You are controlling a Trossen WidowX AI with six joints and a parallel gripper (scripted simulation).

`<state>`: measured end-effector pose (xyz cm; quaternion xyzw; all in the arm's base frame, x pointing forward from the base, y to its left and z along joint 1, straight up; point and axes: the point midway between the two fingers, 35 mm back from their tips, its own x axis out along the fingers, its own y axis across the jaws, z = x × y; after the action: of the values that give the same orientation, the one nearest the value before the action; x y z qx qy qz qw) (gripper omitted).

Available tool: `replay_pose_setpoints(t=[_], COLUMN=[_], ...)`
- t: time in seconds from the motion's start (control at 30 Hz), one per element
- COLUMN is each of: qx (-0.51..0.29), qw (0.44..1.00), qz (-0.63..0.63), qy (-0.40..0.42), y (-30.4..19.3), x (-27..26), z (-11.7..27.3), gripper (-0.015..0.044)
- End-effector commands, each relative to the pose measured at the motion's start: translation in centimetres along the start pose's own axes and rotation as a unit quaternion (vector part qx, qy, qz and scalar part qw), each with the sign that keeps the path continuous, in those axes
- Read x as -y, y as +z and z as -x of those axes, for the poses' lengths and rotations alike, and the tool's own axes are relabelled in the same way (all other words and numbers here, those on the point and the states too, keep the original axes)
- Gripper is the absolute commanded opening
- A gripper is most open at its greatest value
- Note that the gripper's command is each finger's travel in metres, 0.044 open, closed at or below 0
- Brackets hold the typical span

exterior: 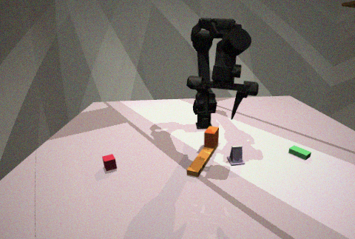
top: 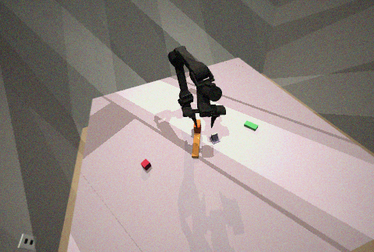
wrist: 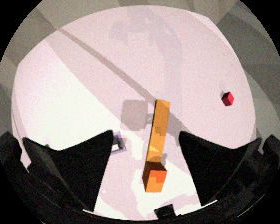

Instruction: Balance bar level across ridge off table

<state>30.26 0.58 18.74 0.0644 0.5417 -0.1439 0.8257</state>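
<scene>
The orange bar point(top: 195, 145) point(exterior: 200, 160) point(wrist: 157, 132) lies flat on the table, with a thicker orange block at its far end. The ridge point(top: 214, 139) point(exterior: 236, 155), a small grey wedge, stands on the table just right of the bar and apart from it. My gripper point(top: 203, 122) point(exterior: 217, 115) point(wrist: 147, 135) is open and empty. It hangs a little above the bar's thick end with the fingers pointing down. In the wrist view the bar runs between the two fingers, which do not touch it. There the ridge is mostly hidden by the left finger.
A red cube point(top: 146, 164) point(exterior: 109, 162) point(wrist: 227, 99) sits to the left of the bar. A flat green block point(top: 251, 126) point(exterior: 299, 152) lies to the right. The arm's base stands behind the bar. The table edge runs along the left and right.
</scene>
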Motion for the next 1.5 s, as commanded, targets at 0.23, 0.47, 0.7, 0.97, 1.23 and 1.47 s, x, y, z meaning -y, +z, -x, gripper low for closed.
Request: replay_pose_setpoints(t=[0.23,0.47,0.7,0.97,1.23,1.47], qx=[-0.132,-0.198,-0.198,-0.198,-0.198,-0.198], qw=[0.99,0.977,0.977,0.977,0.977,0.977], qz=[-0.042,-0.073,-0.073,-0.073,-0.073,-0.073], qy=[0.004,0.013,0.013,0.013,0.013,0.013], y=[-2.1,-3.2,-3.6,-5.7,-7.0,-7.2], x=[3.1,4.5,4.3,4.0,4.0,3.9], z=[-0.9,-0.9,-2.5,-7.7,-9.8,-10.5], gripper=[0.0315,0.0315,0.0315,0.0315,0.0315,0.0315])
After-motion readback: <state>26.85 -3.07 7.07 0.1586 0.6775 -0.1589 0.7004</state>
